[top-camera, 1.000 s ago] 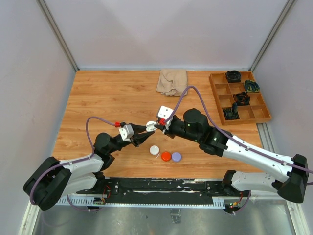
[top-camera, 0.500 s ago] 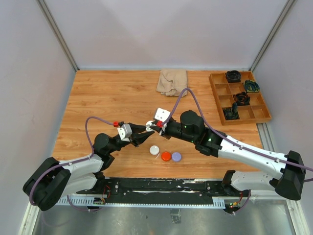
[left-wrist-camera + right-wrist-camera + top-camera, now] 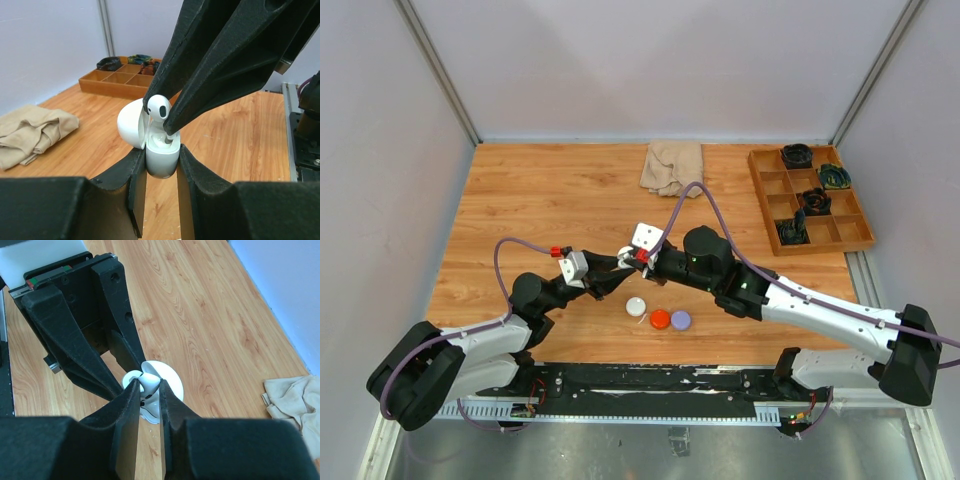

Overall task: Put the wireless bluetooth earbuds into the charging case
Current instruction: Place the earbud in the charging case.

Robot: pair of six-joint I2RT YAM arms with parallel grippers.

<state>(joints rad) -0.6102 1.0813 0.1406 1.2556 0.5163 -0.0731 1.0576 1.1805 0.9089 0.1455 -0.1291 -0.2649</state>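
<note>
**Top external view.** The left gripper and the right gripper meet tip to tip over the wooden table. A row of white, red and purple round pucks lies at 6 o'clock from that point.

**Left wrist view.** The left fingers stand narrow and clamp the white plastic charging case by its sides. Its lid is open toward 10 o'clock. The right fingers enter from 1 o'clock and pinch a white stemmed plastic earbud directly above the case mouth. Whether the stem is seated cannot be told.

**Right wrist view.** The right fingers are almost closed on the earbud, with the case beneath it. A crumpled beige cloth lies at 4 o'clock.
</note>
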